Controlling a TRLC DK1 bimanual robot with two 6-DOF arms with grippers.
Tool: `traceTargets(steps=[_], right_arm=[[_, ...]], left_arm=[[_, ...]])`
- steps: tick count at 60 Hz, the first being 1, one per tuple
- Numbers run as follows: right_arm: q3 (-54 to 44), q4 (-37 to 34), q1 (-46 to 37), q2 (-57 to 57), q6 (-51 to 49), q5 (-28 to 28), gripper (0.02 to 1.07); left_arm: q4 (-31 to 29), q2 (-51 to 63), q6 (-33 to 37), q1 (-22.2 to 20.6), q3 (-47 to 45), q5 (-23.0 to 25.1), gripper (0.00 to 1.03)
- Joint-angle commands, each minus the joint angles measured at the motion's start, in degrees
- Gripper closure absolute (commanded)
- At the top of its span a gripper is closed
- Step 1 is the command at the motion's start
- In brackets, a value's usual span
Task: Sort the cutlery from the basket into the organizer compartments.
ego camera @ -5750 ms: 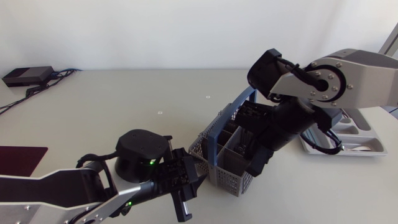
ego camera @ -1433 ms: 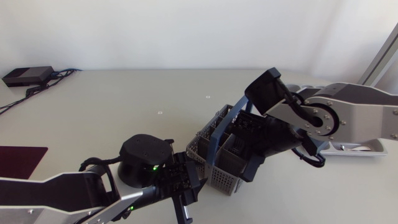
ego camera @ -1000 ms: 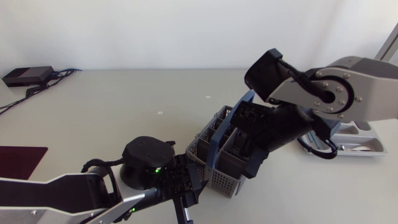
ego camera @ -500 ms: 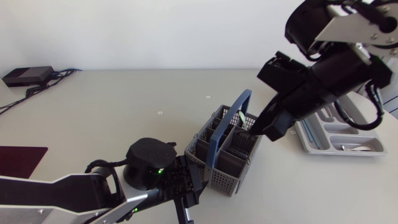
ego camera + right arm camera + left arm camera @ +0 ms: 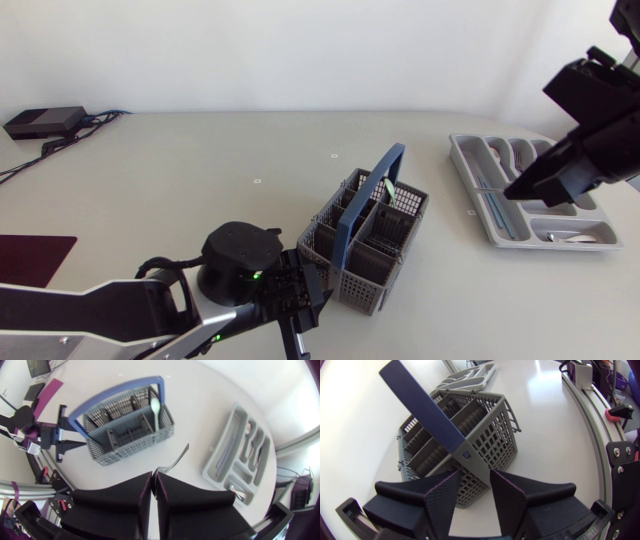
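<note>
The grey mesh basket (image 5: 365, 240) with a blue handle (image 5: 365, 195) stands mid-table; a pale green utensil (image 5: 386, 189) sticks up in it. My left gripper (image 5: 300, 290) stands open just in front of the basket's near end wall (image 5: 470, 467). The grey organizer (image 5: 478, 205) lies at the right with several pieces in its compartments. My right gripper (image 5: 517, 190) hangs above the organizer's near edge, shut on a silver piece of cutlery (image 5: 179, 457) that juts out ahead of its fingertips. In the right wrist view the basket (image 5: 125, 427) and organizer (image 5: 222, 460) lie below.
A black box with cables (image 5: 42, 122) sits at the far left back. A dark red mat (image 5: 30, 255) lies at the left edge. A metal rail runs along the table's edge, away from the basket.
My right gripper rose out of the basket with the silver cutlery piece and swung right, over the organizer. The left gripper and basket stayed put.
</note>
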Motion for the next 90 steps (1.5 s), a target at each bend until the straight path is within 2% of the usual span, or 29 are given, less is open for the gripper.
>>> traceTargets(steps=[1, 8, 13, 18, 26, 46, 65, 74, 76, 77, 79, 90], right_arm=[[-4.7, 0.0, -3.9, -1.4, -1.8, 3.6, 1.02], [-9.9, 2.9, -11.2, -1.5, -5.2, 4.9, 1.02], [-13.8, 9.3, -19.0, -0.5, -7.9, 6.6, 1.02], [-17.3, 16.3, -23.9, 1.9, -9.2, 11.1, 1.02], [-20.6, 24.7, -31.2, 6.4, -11.0, 12.6, 1.02], [-20.7, 39.0, -35.7, 19.9, -8.7, 16.6, 1.02], [-11.5, 41.8, -36.6, 34.3, -3.0, 16.7, 1.01], [-8.7, 43.3, -33.6, 38.9, -0.1, 16.7, 0.80], [-8.2, 43.3, -33.0, 39.5, 0.4, 16.7, 0.73], [-7.7, 43.3, -32.4, 39.8, 0.7, 16.7, 0.63], [-7.6, 43.3, -31.7, 39.8, 1.0, 16.7, 0.56], [-8.0, 43.5, -30.0, 37.1, 2.4, 16.4, 0.39]], left_arm=[[-0.2, -2.1, 1.0, 0.6, -1.4, -0.5, 0.62], [-0.4, -3.4, 1.0, 0.8, -2.0, -0.9, 0.62], [-1.1, -4.8, 1.0, 1.2, -2.5, -1.0, 0.62], [-2.4, -6.7, 1.0, 1.4, -2.8, -1.1, 0.62], [-4.7, -9.3, 0.9, 1.5, -2.9, -1.4, 0.62], [-8.5, -12.9, 0.4, 0.8, -3.1, -3.4, 0.62], [-9.4, -13.5, 0.0, -0.5, -2.7, -4.1, 0.62], [-9.5, -13.5, -0.1, -0.6, -2.8, -4.1, 0.62], [-9.5, -13.5, -0.1, -0.6, -2.9, -4.1, 0.62], [-9.5, -13.5, 0.0, -0.6, -2.9, -4.1, 0.62], [-9.5, -13.6, 0.0, -0.6, -3.0, -4.1, 0.62], [-9.7, -14.0, -0.1, -0.5, -3.6, -4.1, 0.62]])
